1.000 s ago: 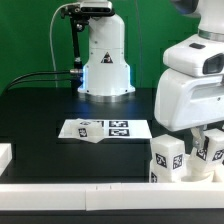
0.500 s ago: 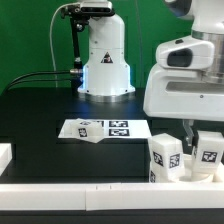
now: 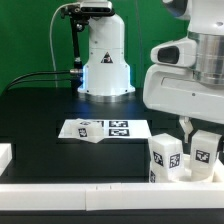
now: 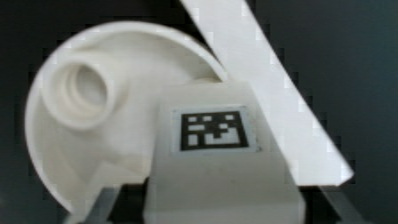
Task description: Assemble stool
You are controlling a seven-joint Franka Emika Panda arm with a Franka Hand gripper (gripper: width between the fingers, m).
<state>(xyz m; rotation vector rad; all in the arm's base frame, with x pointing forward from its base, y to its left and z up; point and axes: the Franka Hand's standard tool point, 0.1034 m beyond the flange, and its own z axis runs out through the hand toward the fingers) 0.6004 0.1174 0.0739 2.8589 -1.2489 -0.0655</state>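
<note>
End effector [image 4: 210, 205] grips a leg [image 4: 214, 140] near the seat [image 4: 98, 150]; likely the insertion step; next, keep turning leg to screw it into socket [image 4: 80, 90].

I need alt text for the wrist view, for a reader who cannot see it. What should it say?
A white stool leg bearing a black-and-white square tag stands between the two dark fingers of the gripper; whether they grip it is unclear. Behind it lies the round white seat with a round socket, and a long white rail crosses diagonally.

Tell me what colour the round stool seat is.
White all over. The seat shows best in the wrist view.
</note>
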